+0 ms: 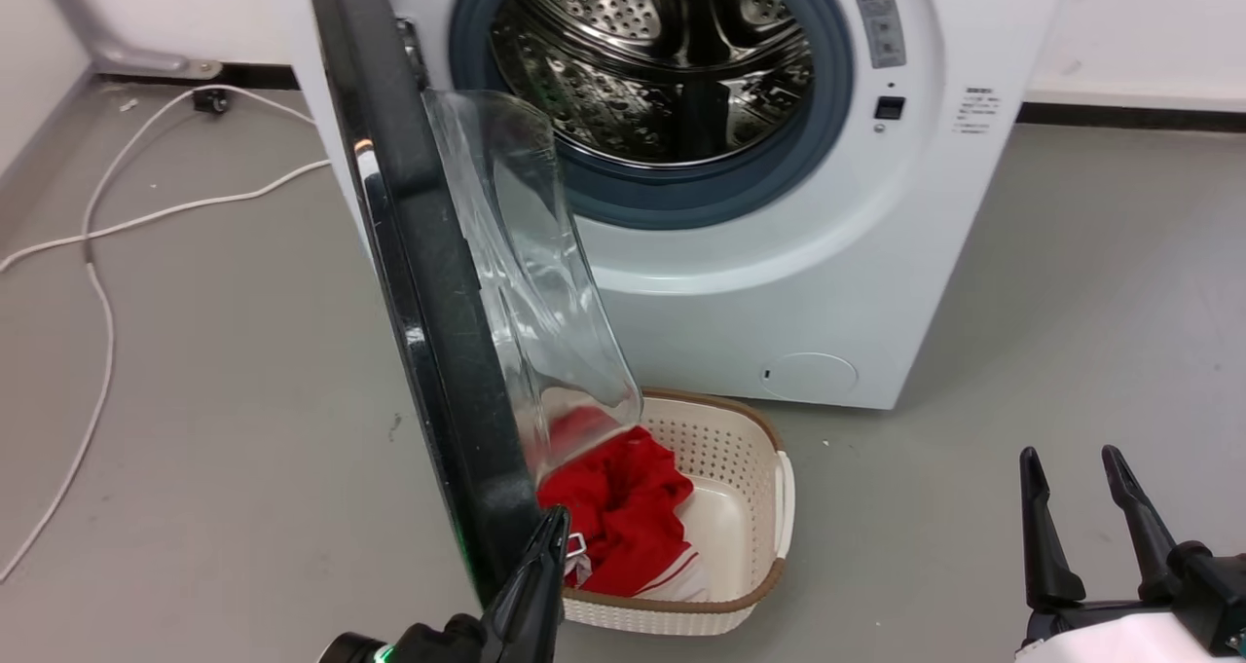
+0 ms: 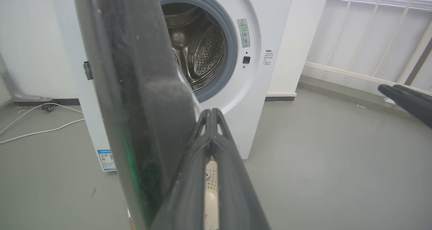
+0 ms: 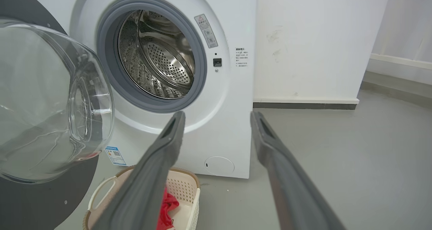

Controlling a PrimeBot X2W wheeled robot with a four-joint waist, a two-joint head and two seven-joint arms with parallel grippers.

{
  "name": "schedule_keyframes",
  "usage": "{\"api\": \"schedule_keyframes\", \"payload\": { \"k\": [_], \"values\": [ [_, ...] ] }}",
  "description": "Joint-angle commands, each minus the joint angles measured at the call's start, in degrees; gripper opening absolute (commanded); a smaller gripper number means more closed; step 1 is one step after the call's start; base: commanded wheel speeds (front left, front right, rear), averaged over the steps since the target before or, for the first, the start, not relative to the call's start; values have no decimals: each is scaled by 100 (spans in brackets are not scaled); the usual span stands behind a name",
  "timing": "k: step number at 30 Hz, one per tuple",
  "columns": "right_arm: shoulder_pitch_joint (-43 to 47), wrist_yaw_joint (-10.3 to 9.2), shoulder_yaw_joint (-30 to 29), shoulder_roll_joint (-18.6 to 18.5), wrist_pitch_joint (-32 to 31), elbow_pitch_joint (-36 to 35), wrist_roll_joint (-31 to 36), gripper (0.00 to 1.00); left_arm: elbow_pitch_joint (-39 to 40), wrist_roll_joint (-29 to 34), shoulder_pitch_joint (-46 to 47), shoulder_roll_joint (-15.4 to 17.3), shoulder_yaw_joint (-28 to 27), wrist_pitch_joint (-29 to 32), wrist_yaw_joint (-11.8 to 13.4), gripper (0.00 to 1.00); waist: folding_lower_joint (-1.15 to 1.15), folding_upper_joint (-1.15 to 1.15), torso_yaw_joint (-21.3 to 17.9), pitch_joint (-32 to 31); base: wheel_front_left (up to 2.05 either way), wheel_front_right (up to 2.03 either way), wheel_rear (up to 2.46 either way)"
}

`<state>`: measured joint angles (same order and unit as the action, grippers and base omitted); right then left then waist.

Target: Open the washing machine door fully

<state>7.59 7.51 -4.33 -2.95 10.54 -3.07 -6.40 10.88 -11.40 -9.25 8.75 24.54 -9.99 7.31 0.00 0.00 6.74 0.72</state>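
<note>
The white washing machine [image 1: 779, 293] stands on the grey floor with its steel drum exposed. The washing machine door [image 1: 428, 283] is hinged at the left of the machine's front and stands swung out roughly square to it, glass bowl facing right. A cream laundry basket [image 1: 725, 441] holding a red garment [image 1: 623, 507] sits on the floor by the machine's front bottom edge, the left gripper [image 1: 557, 519], fingers pressed together, is at the door's lower rim, and the right gripper [image 1: 1069, 457] hovers spread, well apart.
</note>
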Motion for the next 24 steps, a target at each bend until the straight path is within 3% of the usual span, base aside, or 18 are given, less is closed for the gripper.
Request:
{"api": "schedule_keyframes", "payload": {
  "k": [1,14,24],
  "values": [
    [81,-4,-5,14,-28,-31,24,100,25,-48,-85,65,-110,14,81,0,0,0,168,-38,0,0,0],
    [135,-4,-88,13,-82,-186,44,100,118,-209,-210,127,-469,-89,346,0,0,0,994,10,0,0,0],
    [23,-4,-49,12,-164,-332,107,100,-176,-551,145,309,-983,-204,277,0,0,0,1506,143,0,0,0]
  ]
}}
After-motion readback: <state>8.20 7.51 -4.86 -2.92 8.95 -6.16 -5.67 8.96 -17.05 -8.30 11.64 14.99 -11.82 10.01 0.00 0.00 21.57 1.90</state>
